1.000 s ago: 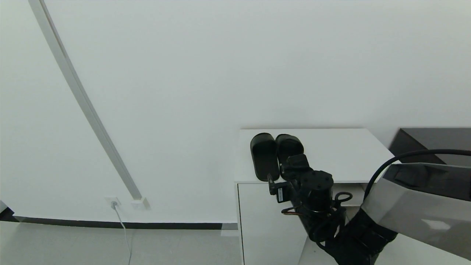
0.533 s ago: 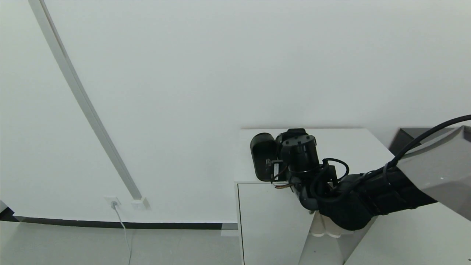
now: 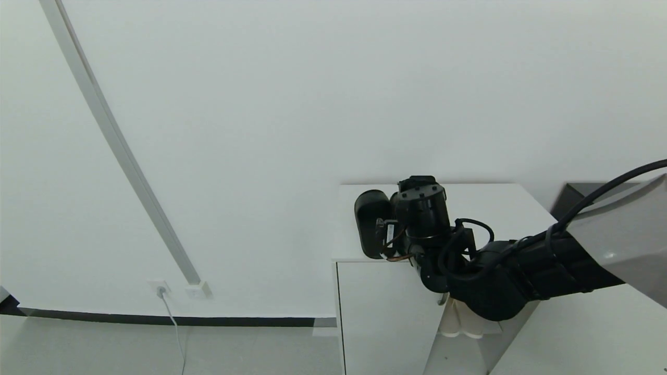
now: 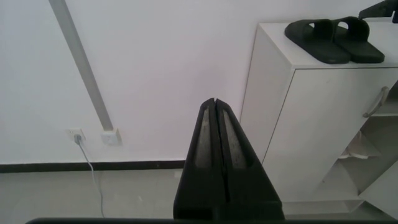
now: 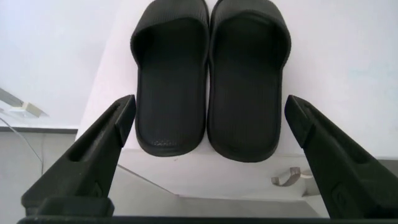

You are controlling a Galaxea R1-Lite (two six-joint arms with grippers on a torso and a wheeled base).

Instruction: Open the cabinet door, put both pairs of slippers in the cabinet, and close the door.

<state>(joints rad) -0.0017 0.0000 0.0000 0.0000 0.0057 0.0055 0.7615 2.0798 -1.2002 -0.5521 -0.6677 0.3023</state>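
A pair of black slippers (image 5: 171,81) lies side by side on top of the white cabinet (image 5: 348,93), toes toward the wall, heels near the front edge. My right gripper (image 5: 210,106) hovers over the heels, open wide, one finger on each outer side of the pair and touching neither. In the head view my right wrist (image 3: 422,213) covers one slipper, and the other slipper (image 3: 370,224) shows beside it. The left wrist view has the slippers (image 4: 336,40) on the cabinet (image 4: 292,106). My left gripper (image 4: 214,106) is shut on nothing, low and away from the cabinet.
The cabinet's right half stands open, with pale things on a shelf (image 3: 461,323). A door handle (image 4: 373,102) marks the shut left door's edge. Dark furniture (image 3: 578,192) stands right of the cabinet. A wall socket with cable (image 3: 159,287) sits low to the left.
My right arm rose from in front of the cabinet's face to above its top. The open gripper now straddles the slippers. The slippers stayed put.
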